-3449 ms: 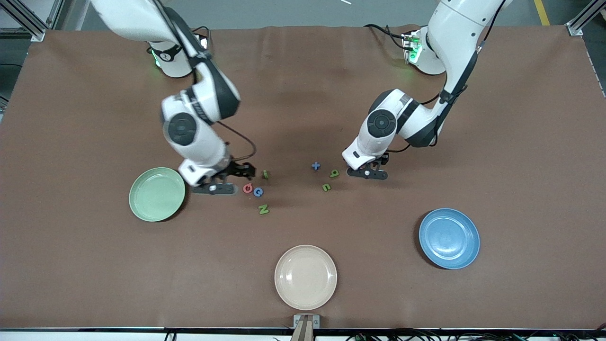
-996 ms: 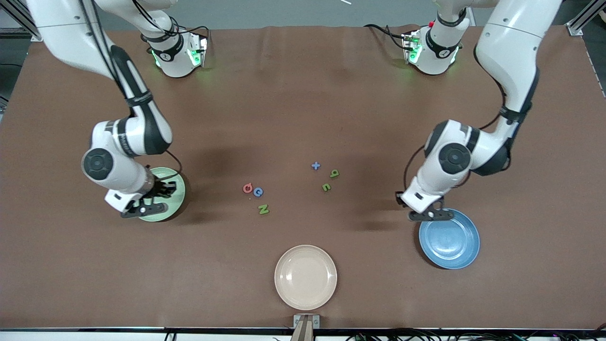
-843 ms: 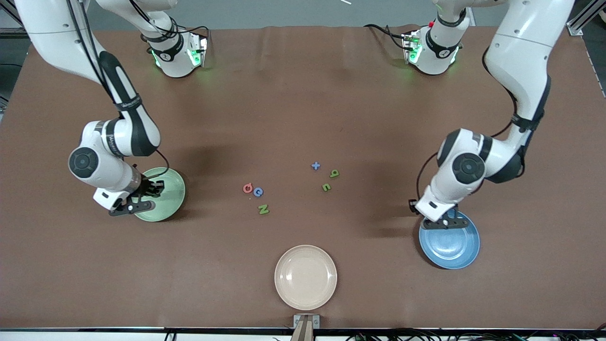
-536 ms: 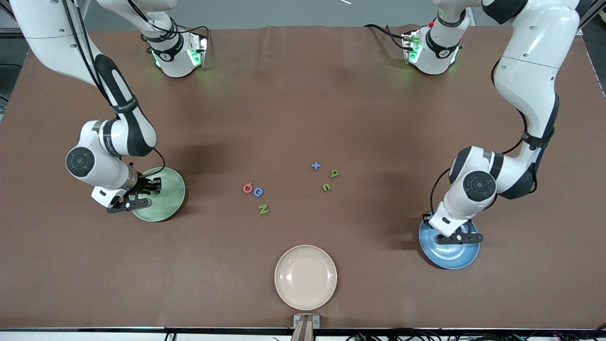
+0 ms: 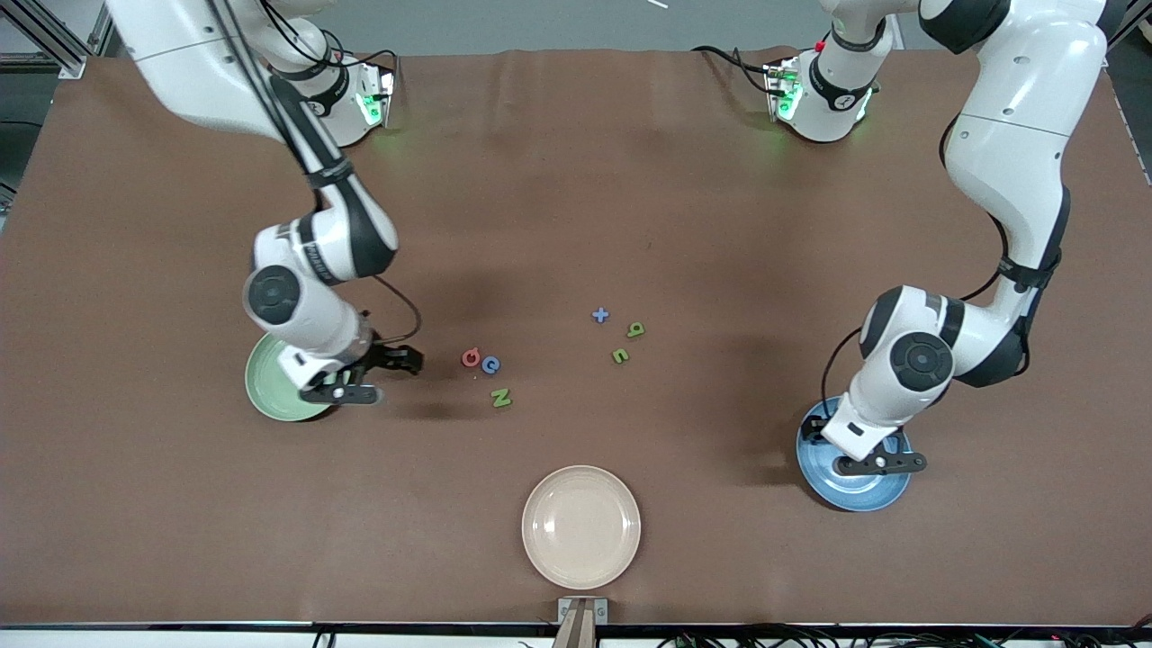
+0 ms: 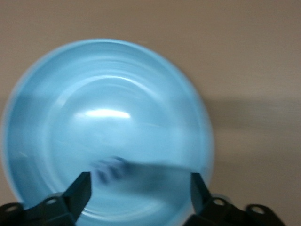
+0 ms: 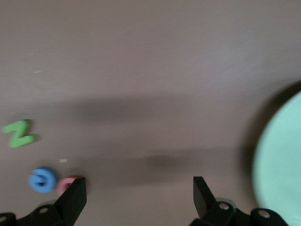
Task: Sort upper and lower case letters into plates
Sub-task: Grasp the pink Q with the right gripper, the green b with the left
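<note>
Right gripper (image 7: pixel 138 197): fingers apart, over bare table.
Letters: green N (image 7: pixel 19 133), blue letter (image 7: pixel 43 179) touching red letter (image 7: pixel 69 182).
Pale green plate (image 7: pixel 280 160): three o'clock.

Beige plate (image 5: pixel 581 526), seemingly bare, on brown table (image 5: pixel 576 180)

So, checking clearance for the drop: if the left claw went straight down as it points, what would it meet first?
Probably the blue plate: the left claw hangs open over it, and a small dark blurred piece lies in the plate between its fingers.
</note>
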`<state>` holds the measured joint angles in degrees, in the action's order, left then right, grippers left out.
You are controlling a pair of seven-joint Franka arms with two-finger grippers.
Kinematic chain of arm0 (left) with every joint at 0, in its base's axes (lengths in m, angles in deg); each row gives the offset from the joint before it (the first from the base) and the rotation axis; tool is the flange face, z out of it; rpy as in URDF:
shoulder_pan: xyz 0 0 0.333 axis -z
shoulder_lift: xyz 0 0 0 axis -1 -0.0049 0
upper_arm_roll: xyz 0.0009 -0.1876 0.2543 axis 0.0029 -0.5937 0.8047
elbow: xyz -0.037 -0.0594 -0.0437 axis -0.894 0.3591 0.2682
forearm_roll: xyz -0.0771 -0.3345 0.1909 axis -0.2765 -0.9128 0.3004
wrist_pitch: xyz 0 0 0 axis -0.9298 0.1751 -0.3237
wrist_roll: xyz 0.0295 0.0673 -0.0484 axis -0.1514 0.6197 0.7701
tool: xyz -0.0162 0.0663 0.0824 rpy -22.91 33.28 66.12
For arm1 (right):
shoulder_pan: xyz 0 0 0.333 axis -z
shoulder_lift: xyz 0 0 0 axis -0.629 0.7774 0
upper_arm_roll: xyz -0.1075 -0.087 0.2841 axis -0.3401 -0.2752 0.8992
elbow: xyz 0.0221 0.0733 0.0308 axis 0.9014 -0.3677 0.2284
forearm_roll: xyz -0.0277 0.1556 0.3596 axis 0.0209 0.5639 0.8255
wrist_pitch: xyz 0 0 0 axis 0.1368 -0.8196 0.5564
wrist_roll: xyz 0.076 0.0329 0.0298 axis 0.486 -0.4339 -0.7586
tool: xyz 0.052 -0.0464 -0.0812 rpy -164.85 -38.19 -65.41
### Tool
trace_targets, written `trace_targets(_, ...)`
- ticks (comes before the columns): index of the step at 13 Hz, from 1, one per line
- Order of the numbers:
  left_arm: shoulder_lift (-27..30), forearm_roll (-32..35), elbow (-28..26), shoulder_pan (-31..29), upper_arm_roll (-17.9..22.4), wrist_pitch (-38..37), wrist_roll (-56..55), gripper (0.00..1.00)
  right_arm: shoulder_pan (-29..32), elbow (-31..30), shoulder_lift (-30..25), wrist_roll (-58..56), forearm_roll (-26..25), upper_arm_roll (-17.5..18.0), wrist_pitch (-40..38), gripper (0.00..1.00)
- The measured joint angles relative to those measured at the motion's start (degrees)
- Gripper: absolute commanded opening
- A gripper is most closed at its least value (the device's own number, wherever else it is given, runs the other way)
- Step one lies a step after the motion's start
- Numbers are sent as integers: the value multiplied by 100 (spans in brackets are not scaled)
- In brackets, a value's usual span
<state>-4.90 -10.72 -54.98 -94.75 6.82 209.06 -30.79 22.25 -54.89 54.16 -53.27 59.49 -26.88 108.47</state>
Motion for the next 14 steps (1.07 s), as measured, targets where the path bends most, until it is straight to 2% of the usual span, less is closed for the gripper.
trace_targets(2, 102, -1, -10, 61, -597, -398, -897, 100, -350, 184, 262, 494, 3, -2, 131, 100)
trace_targets(4, 119, -1, -111, 223, -996, -508, -1802, 99, -534, 233, 474, 616, 1, -11, 353, 100)
trace_targets(8, 95, 0, -509, 1067, -1090, -354, -3631, 97, -760, 178, 678, 619, -75, -112, 411, 100)
trace_targets(11, 78, 27, -968, 1487, -1077, 132, -4547, 87, -784, 100, 688, 622, -331, -254, 411, 100)
trace_targets(14, 37, 164, -1115, 1690, -1060, 201, -5072, 80, -806, 46, 687, 622, -341, -261, 411, 100)
